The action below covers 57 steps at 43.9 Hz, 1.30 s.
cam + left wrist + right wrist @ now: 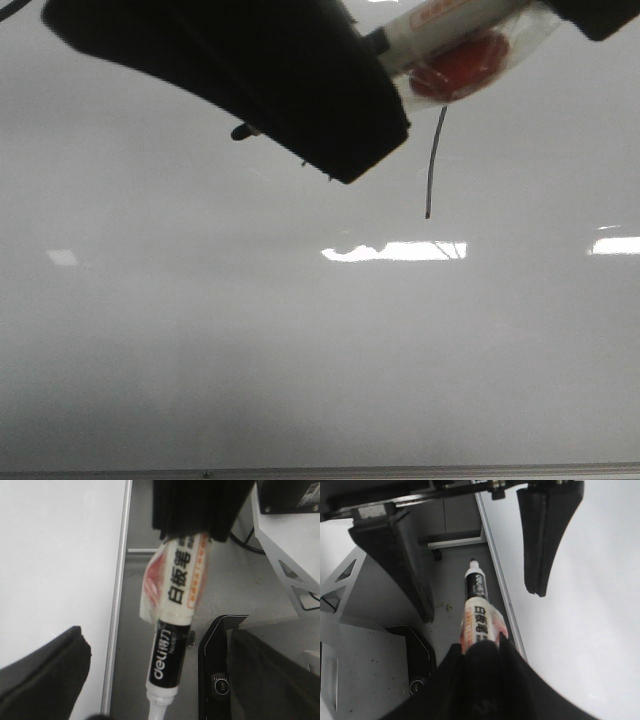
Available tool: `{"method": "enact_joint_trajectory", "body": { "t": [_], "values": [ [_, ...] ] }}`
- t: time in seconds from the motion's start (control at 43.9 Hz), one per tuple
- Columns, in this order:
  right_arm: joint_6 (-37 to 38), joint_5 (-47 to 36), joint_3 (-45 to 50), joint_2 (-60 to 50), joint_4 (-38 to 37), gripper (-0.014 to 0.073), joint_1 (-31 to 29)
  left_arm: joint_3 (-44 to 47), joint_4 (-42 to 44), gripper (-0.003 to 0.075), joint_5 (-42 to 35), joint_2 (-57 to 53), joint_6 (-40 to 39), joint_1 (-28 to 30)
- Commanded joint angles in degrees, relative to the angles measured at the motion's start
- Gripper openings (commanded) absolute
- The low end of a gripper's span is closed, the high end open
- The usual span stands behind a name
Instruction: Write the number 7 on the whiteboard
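- Front view: a black finger (250, 70) of the left gripper (160, 645) covers the upper left of the whiteboard (300, 350) and hides whatever lies behind it.
- A whiteboard marker (450, 20) crosses the top edge, its tip end meeting that finger. A clear wrapper with a red patch inside (460, 65) clings to the barrel.
- I see the right gripper (480, 655) only as a dark corner at the upper right of the front view.
- The number 7 (433, 165) sits high on the board, right of centre, just below the wrapper. I can see only its thin, dark, slightly curved downstroke. The top bar is hidden by the marker and the finger.
- The board is glossy pale grey, with bright rectangular glare patches below the stroke and a thin grey frame edge (400, 468) along the bottom.
- Left jaws: spread wide, one finger on each side of the marker, touching nothing that I can see.
- Right jaws: clamped on the rear of the marker barrel.
- Count: one marker, one written stroke, one board, two grippers.
- Wrist views: the marker hangs beyond the board's frame, over a grey floor.
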Motion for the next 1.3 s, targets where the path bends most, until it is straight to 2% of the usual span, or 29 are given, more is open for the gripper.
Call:
{"method": "enact_joint_trajectory", "body": {
  "t": [0.0, 0.205, 0.296, 0.364, 0.478, 0.592, 0.638, 0.729, 0.82, 0.911, 1.002, 1.162, 1.276],
  "values": [
    [-0.9, -2.84, -1.97, -0.89, 2.99, -0.006, 0.08, -2.13, -3.64, 0.0459, -1.41, -1.52, 1.68, -0.39],
    [-0.9, -2.9, -1.97, -0.89, 2.99, -0.006, 0.08, -2.13, -3.64, 0.023, -1.48, -1.52, 1.66, -0.39],
    [-0.9, -2.91, -1.97, -0.89, 2.99, -0.0049, 0.08, -2.13, -3.64, 0.0158, -1.84, -1.52, 1.66, -0.39],
    [-0.9, -2.86, -1.97, -0.89, 2.99, -0.0011, 0.08, -2.13, -3.64, 0.0113, -1.85, -1.52, 1.66, -0.39],
    [-0.9, -2.6, -1.97, -0.89, 2.99, 0.016, 0.08, -2.13, -3.64, 0.0059, -1.92, -1.52, 1.56, -0.39],
    [-0.84, -2.66, -1.97, -0.89, 2.88, 0.0368, 0.08, -2.13, -2.34, 0.0041, -1.81, -1.78, 0.99, 0.06],
    [-0.77, -2.59, -2.12, -0.89, 1.87, 0.042, -0.28, -2.55, -0.27, 0.0042, -1.81, -2.22, -0.89, 0.51],
    [3.69, -2.82, -3.56, -2.73, -3.66, 0.0475, -2.51, -4.54, 8.57, 0.0042, -1.5, -3.55, -11.5, 2.63],
    [13.23, -2.93, -5.48, -5.54, -10.69, 0.0474, -6.42, -6.31, 20.6, 0.0042, -0.51, -5.68, -26.61, 5.48],
    [21.33, -2.88, -6.07, -7.82, -14.58, 0.0474, -9.97, -6.53, 30.22, 0.0042, -0.51, -8.06, -40.06, 9.58],
    [24.98, -1.34, -6.07, -9.09, -16.24, 0.0463, -12.97, -6.53, 38.78, 0.0042, 1.6, -9.94, -51.94, 14.17],
    [25.81, 1.2, -6.07, -9.31, -16.31, 0.0463, -15.55, -3.33, 44.68, 0.0042, 1.44, -11.59, -62.07, 23.92],
    [25.81, 1.28, -6.07, -9.31, -16.31, 0.0463, -15.63, 1.84, 44.68, 0.0042, -4.4, -11.72, -66.96, 30.72]
  ]
}}
